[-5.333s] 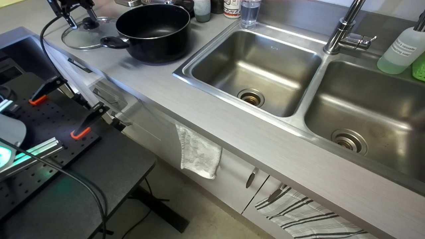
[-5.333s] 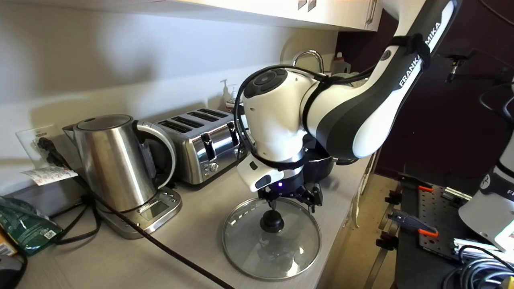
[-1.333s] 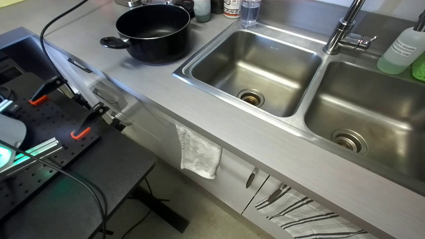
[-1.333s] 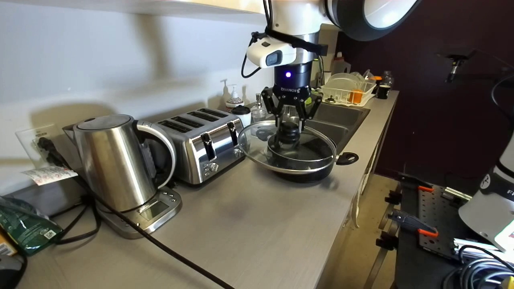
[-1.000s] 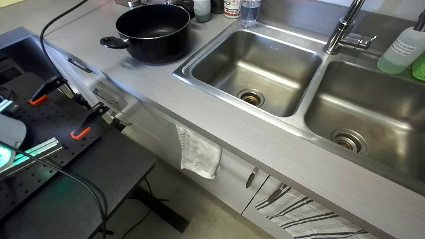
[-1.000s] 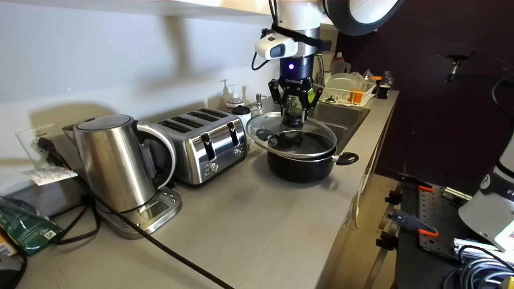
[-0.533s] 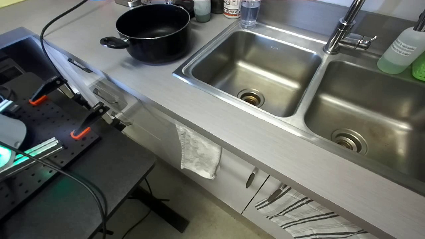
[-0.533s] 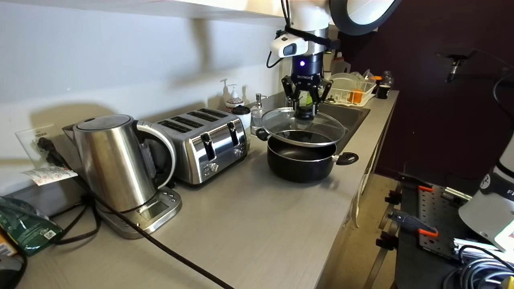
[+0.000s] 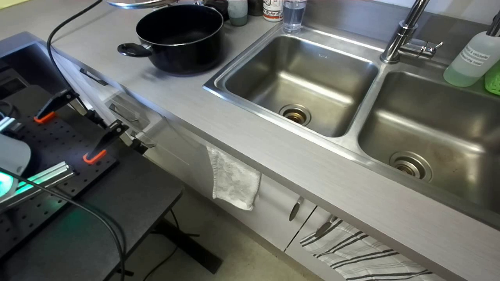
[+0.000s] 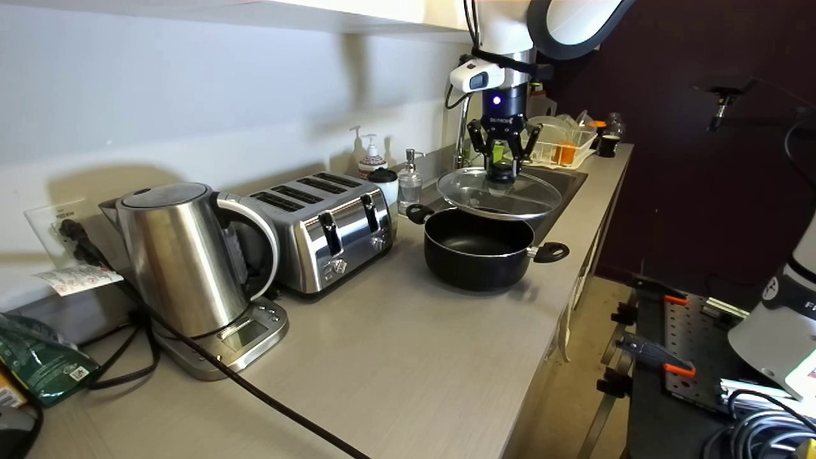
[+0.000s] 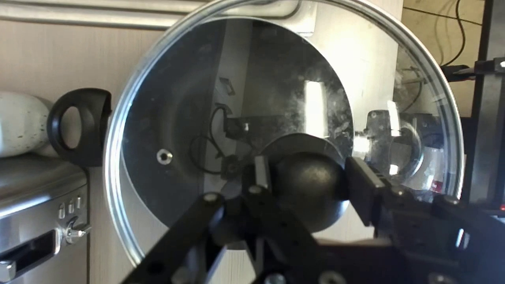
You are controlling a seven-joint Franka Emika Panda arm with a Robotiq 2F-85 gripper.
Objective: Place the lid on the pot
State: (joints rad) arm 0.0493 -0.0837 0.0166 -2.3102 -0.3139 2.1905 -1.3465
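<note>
The round glass lid (image 10: 468, 191) hangs tilted in the air, above the pot and somewhat toward the sink side in this exterior view. My gripper (image 10: 503, 171) is shut on its black knob (image 11: 309, 185), one finger on each side in the wrist view. Below, the black pot (image 9: 187, 54) stands uncovered on the counter, its side handles (image 10: 551, 252) sticking out. Only the lid's lower rim (image 9: 136, 4) shows at the top edge of an exterior view. Seen through the glass in the wrist view, the pot lies left of the lid's centre, with a gap between them.
A steel toaster (image 10: 325, 236) and a kettle (image 10: 185, 261) stand along the wall. Soap bottles (image 10: 410, 178) and a cup (image 9: 237, 13) are close behind the pot. The sink (image 9: 297, 86) lies beside it, and a dish rack (image 10: 554, 143) stands farther back.
About five seconds ago the lid lay on the counter. Over the last second, lid and gripper moved in over the pot, toward the sink; the lid's rim has entered an exterior view.
</note>
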